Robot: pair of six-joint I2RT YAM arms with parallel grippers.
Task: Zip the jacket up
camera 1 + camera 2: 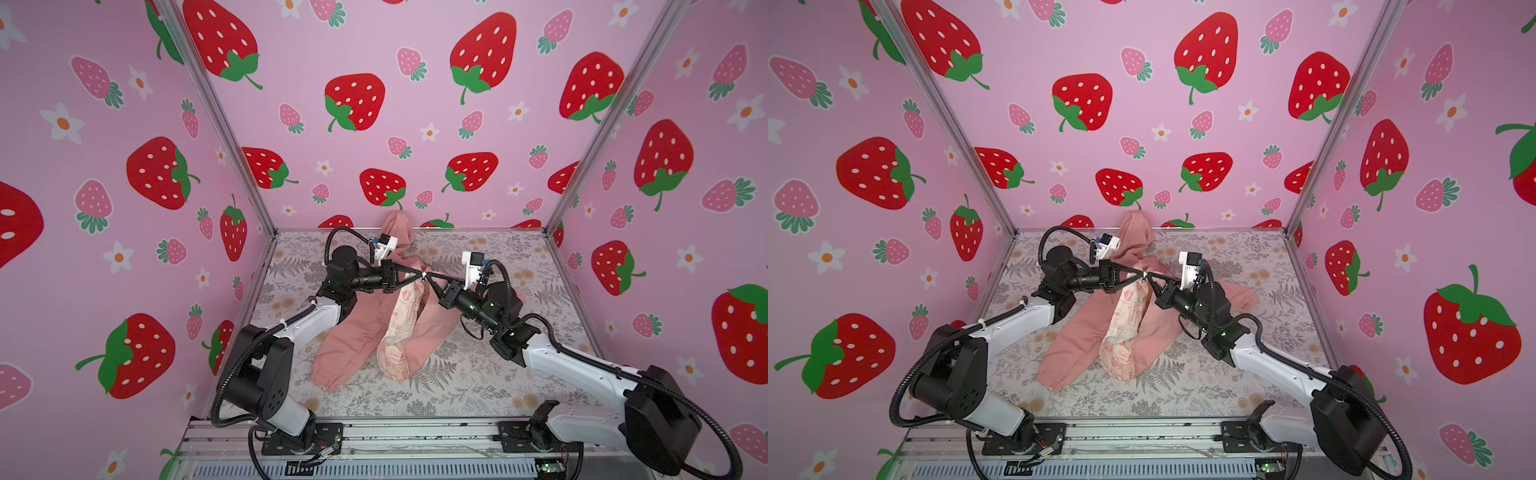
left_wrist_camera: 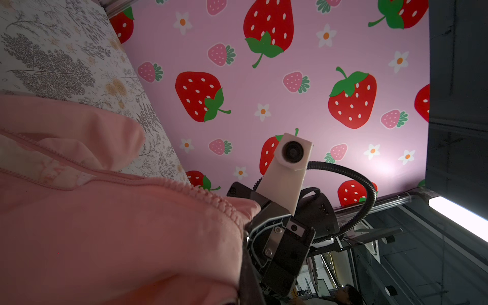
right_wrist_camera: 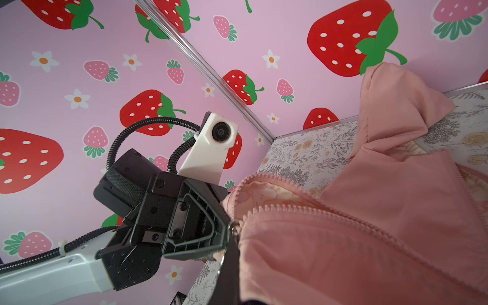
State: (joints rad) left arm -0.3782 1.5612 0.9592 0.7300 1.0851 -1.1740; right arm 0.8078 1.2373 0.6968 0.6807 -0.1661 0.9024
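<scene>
Because the jacket (image 1: 353,332) is soft, light and limp, lying on the surface (image 1: 478,374) with its front lifted, hold it at 2 points: left gripper (image 1: 417,273), clenched on fabric beside the zipper slider (image 1: 423,274); right gripper (image 1: 429,280), clenched at the pull. Tension the track, or cloth bunches.

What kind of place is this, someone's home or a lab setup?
Most likely a robot test booth, not a home: strawberry-print panels on metal posts box in a floral-covered table, and a left arm and right arm are mounted on a rail at its front.
</scene>
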